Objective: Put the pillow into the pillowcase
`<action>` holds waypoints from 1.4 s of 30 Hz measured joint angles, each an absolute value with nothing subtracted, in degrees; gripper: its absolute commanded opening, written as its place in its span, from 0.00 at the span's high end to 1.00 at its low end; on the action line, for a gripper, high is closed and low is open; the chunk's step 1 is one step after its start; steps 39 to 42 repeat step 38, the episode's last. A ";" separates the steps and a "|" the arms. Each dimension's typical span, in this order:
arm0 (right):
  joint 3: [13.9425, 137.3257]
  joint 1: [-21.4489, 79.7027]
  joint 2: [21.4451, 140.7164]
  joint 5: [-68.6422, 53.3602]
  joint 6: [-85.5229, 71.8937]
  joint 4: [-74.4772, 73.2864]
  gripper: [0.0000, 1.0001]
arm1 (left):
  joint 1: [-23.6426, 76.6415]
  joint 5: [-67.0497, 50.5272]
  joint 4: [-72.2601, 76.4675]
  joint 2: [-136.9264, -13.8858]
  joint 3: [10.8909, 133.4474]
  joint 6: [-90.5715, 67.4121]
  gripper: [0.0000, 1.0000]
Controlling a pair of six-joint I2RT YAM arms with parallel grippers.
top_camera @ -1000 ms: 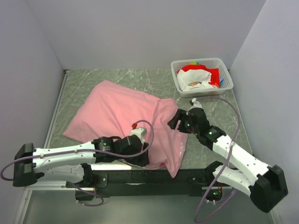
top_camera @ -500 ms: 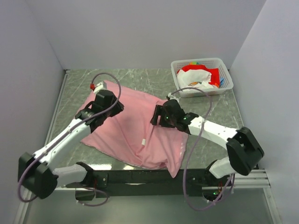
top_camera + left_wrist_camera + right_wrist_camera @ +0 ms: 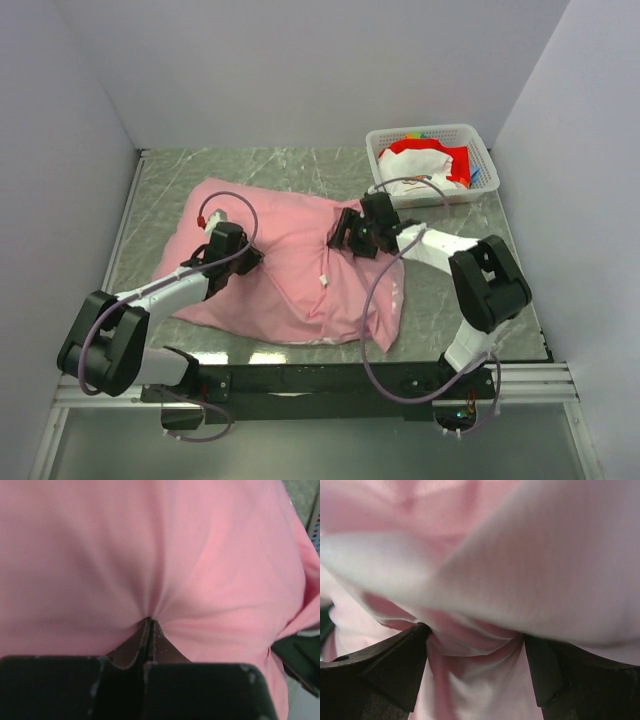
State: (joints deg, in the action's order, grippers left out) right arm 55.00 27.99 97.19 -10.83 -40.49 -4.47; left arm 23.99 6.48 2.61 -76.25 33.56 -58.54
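Note:
The pink pillowcase lies bulging across the middle of the table, its open end bunched at the near right. The pillow is hidden from view. My left gripper rests on the case's left part and is shut, pinching a tuck of pink fabric at its tips. My right gripper is at the case's upper right, jaws wide apart. A loose fold of the pillowcase sags between its fingers. A pale fold close to the lens hides what lies beyond.
A white basket with red and white items stands at the back right corner. Grey walls close in the table on the left, back and right. A small white tag sticks out of the pillowcase's middle seam.
My left arm moved back and left from the case's near middle and its jaws shut on the fabric. My right gripper shifted slightly left and back, and the pillowcase moved with it.

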 measured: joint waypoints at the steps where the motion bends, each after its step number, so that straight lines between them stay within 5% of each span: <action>1: 56.73 27.77 98.32 -10.83 -40.10 -5.08 0.20 | 24.14 6.26 3.42 -76.27 33.23 -59.22 0.98; 5: 60.86 26.68 100.16 -9.52 -38.22 -5.80 0.18 | 25.41 4.49 5.13 -76.14 33.10 -60.20 0.85; 6: 60.69 26.46 99.72 -9.30 -37.91 -5.98 0.07 | 25.78 3.88 4.91 -75.70 33.10 -60.27 0.77; 8: 58.96 26.04 97.38 -8.75 -37.43 -6.09 0.00 | 26.33 3.14 2.87 -73.34 33.15 -59.64 0.44; 10: 55.22 25.93 92.58 -8.05 -36.95 -6.76 0.00 | 26.83 2.72 -1.61 -69.38 33.89 -58.30 0.22; 11: 53.65 25.91 90.02 -8.01 -36.73 -7.22 0.00 | 27.03 2.72 -3.75 -67.48 34.57 -57.14 0.01; 26: 41.65 25.45 39.64 1.39 -35.66 -18.24 0.00 | 27.46 6.33 -27.68 -46.33 48.29 -44.25 0.01; 42: 35.94 25.45 33.80 4.21 -35.62 -23.75 0.00 | 27.46 2.44 -26.85 -42.39 44.60 -41.32 0.00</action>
